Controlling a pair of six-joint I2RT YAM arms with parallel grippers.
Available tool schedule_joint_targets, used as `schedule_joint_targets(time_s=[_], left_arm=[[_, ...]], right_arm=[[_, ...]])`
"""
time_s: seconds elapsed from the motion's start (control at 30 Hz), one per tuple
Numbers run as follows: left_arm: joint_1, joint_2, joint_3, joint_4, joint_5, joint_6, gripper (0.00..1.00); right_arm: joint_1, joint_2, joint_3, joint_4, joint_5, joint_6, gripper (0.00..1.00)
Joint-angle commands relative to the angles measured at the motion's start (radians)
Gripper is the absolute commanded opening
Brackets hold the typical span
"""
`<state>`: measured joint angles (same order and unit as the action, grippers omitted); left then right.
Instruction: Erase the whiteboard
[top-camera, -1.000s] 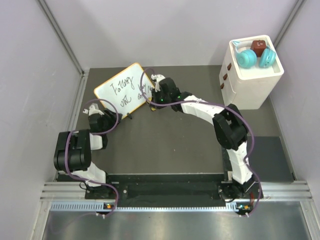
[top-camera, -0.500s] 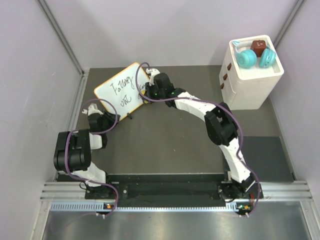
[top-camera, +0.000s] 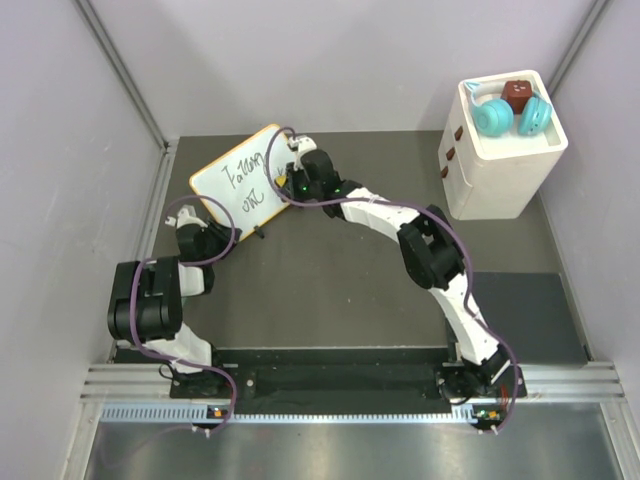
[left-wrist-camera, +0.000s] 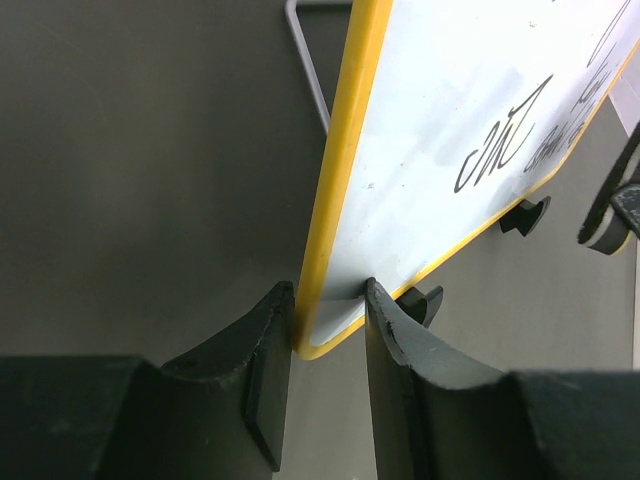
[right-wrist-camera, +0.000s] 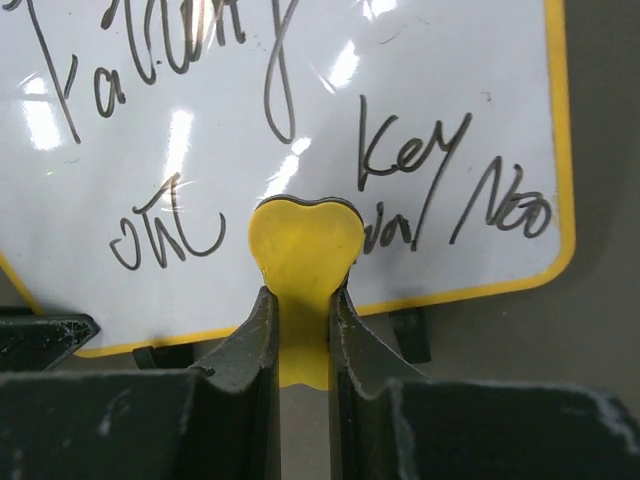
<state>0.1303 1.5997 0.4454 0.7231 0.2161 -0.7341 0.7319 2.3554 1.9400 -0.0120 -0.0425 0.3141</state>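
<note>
The whiteboard (top-camera: 243, 180) stands tilted at the back left of the table, white with a yellow frame, black feet and black handwriting. My left gripper (top-camera: 208, 236) is shut on its lower left corner (left-wrist-camera: 330, 325). My right gripper (top-camera: 290, 178) is shut on a small yellow bone-shaped piece (right-wrist-camera: 303, 265), whose upper end lies against the board's face (right-wrist-camera: 300, 110) between the written words. The writing fills the board in the right wrist view. The board's black feet (left-wrist-camera: 525, 213) rest on the table.
A white box (top-camera: 503, 150) stands at the back right with two teal round things (top-camera: 494, 117) and a brown block (top-camera: 518, 94) on top. Grey walls close the sides and back. A dark mat (top-camera: 535, 315) lies at the right.
My right arm has moved left across the table, bringing the yellow piece from the board's right edge onto its face. The left arm and the board have stayed put.
</note>
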Motion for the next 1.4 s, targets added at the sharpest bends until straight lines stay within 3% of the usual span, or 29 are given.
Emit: schedule_joint_targets(time_s=[0.0, 0.03, 0.33, 0.57, 0.77, 1.37], left_arm=[[0.011, 0.005, 0.027, -0.083, -0.064, 0.001, 0.31], [0.011, 0.0, 0.027, -0.097, -0.072, 0.002, 0.25], [0.011, -0.027, 0.035, -0.201, -0.095, 0.005, 0.0], [0.012, -0.026, 0.033, -0.214, -0.064, -0.001, 0.0], [0.012, -0.009, 0.039, -0.229, -0.046, -0.019, 0.0], [0.015, -0.132, -0.071, -0.28, 0.034, -0.067, 0.0]], right_arm=[[0.066, 0.042, 0.095, 0.116, 0.029, -0.026, 0.0], [0.073, 0.057, 0.117, 0.109, 0.039, -0.029, 0.0], [0.152, 0.18, 0.269, 0.073, 0.19, -0.121, 0.0], [0.182, 0.194, 0.287, 0.021, 0.184, -0.125, 0.0], [0.262, 0.22, 0.31, 0.043, 0.228, -0.248, 0.0], [0.253, 0.228, 0.315, 0.078, 0.21, -0.139, 0.0]])
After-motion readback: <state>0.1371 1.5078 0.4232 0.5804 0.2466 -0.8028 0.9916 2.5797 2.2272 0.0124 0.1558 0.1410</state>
